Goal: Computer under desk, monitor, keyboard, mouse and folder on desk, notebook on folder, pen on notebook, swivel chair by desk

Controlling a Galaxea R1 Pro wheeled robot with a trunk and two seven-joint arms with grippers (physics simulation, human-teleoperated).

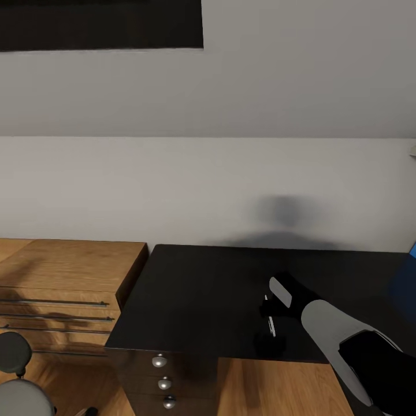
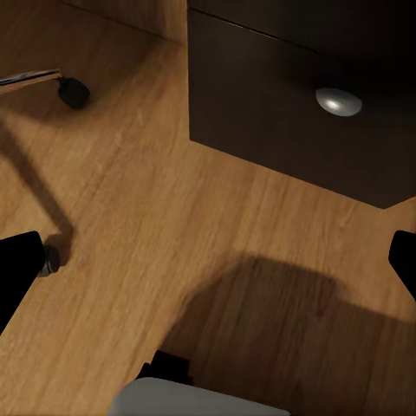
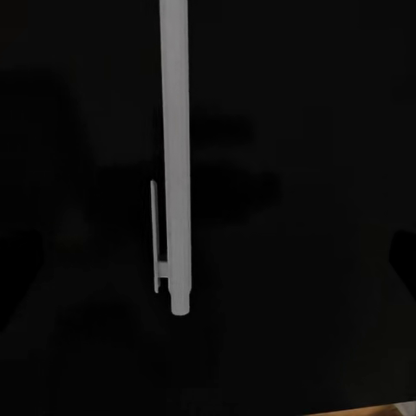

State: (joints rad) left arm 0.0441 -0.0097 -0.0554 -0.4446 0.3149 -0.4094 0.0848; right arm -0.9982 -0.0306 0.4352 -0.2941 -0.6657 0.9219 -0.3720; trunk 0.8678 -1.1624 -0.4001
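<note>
The pen point(image 1: 270, 325) is a thin white stick lying flat on the black top of the desk point(image 1: 202, 300), near its front edge. My right gripper point(image 1: 273, 312) hangs just above it and hides part of it. In the right wrist view the pen point(image 3: 175, 173) with its clip runs down the middle of the dark desk top point(image 3: 303, 130). My right gripper point(image 3: 208, 260) stands open there, its dark fingers point(image 3: 404, 258) wide apart and clear of the pen. My left gripper point(image 2: 208, 269) is open over the wood floor with nothing in it.
A light wood cabinet point(image 1: 69, 271) with long bar handles stands left of the desk. Dark drawers with round silver knobs point(image 1: 164, 383) point(image 2: 338, 101) sit under the desk's front. Chair casters point(image 2: 74, 91) rest on the floor. A blue surface point(image 1: 407, 277) is cut off at the right edge.
</note>
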